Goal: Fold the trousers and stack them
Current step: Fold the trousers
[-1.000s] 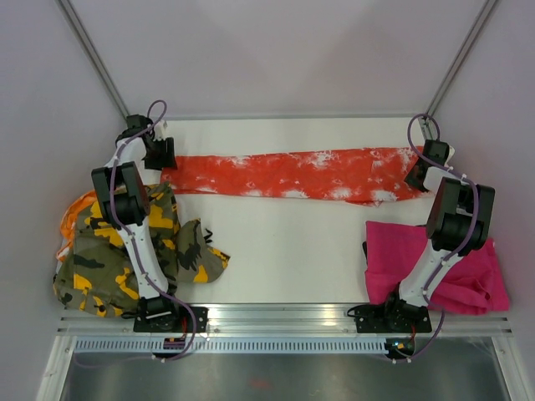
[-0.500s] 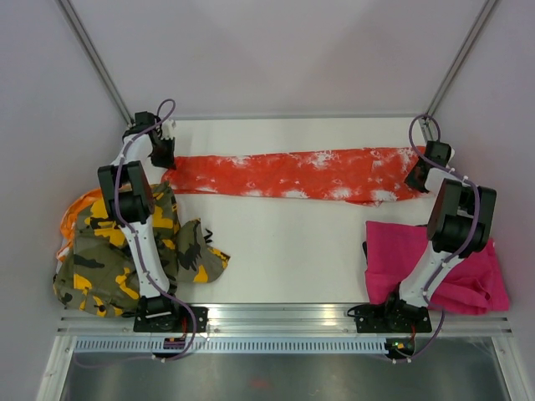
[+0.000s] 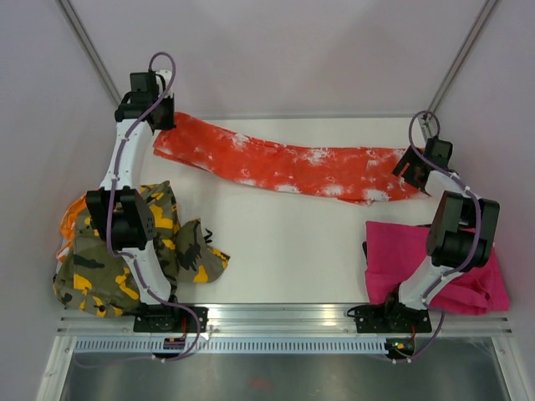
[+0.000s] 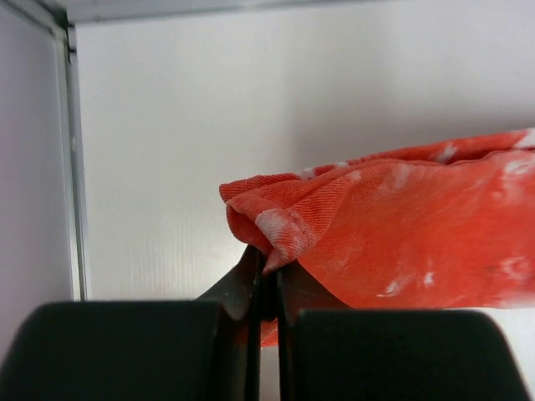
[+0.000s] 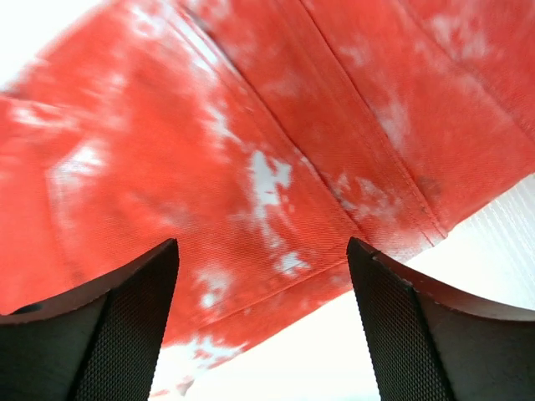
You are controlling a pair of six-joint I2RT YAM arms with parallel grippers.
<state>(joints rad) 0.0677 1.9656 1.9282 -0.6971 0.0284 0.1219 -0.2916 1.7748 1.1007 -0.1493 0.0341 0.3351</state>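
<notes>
The orange-red trousers with white blotches lie stretched across the far half of the table, from its far left corner to its right side. The left gripper is closed tightly on their left end and holds it above the table's far left corner. The right end of the trousers rests flat on the table, and there the right gripper stands with its fingers wide apart, holding nothing.

The left wrist view alone shows the pinch: a folded edge of the cloth is caught between the two closed fingers. The right wrist view alone shows a seam of the trousers under the open gripper.

Only the top view shows the camouflage trousers, heaped at the table's near left edge, and the pink trousers at its near right edge.
</notes>
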